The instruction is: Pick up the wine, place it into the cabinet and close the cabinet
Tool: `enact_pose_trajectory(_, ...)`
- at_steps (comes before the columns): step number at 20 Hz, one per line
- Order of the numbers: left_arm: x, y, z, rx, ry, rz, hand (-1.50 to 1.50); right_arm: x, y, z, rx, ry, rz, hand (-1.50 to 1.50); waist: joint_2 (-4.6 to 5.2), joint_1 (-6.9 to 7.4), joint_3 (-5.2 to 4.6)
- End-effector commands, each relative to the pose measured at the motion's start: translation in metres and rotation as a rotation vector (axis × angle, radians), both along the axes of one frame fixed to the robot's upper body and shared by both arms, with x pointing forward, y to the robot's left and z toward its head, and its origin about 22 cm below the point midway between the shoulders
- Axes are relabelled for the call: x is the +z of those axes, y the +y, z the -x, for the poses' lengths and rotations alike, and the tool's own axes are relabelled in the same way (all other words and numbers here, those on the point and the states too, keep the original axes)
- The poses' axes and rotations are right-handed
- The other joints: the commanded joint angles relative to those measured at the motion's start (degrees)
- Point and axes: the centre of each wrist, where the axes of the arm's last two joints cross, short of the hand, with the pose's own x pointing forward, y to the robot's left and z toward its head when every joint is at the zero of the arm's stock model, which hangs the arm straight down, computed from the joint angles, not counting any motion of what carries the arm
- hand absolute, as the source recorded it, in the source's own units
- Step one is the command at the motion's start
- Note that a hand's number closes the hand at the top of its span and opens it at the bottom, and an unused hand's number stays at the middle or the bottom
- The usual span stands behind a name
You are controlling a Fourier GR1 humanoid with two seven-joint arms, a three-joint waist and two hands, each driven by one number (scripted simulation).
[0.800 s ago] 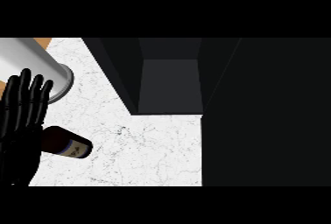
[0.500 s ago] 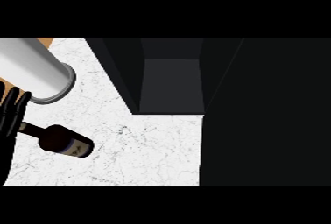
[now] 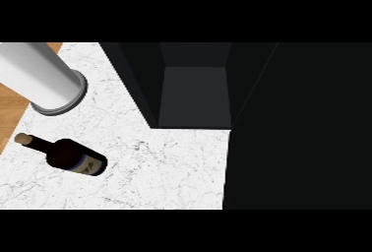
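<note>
One head view looked steeply down at the white marble counter [image 3: 167,167], from close above. The dark open cabinet [image 3: 193,96] filled the upper middle and right; a grey cylinder stood at the upper left.

White marble counter [image 3: 167,167]; wooden floor [image 3: 13,106] at left.

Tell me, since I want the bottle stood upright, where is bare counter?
Bare marble lies between the wine bottle and the open dark cabinet. It is crowded at upper left, by the grey cylinder.
</note>
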Motion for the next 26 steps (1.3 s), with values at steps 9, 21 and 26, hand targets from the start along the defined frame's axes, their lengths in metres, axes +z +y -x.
enact_pose_trajectory(9,0.051,0.000,0.025,-0.013,0.040,0.028,-1.50,0.057,0.013,0.031,0.035,0.016,0.010,-1.50,0.09,-0.57,0.00)
enact_pose_trajectory(21,0.060,-0.005,0.005,0.021,0.085,0.005,-1.50,0.080,0.024,0.021,0.020,0.016,-0.006,-1.50,0.19,-1.01,0.01)
enact_pose_trajectory(26,0.069,0.008,-0.006,0.051,0.121,0.027,-1.50,0.084,0.018,0.033,0.029,0.017,0.001,-1.50,0.13,-1.15,0.05)
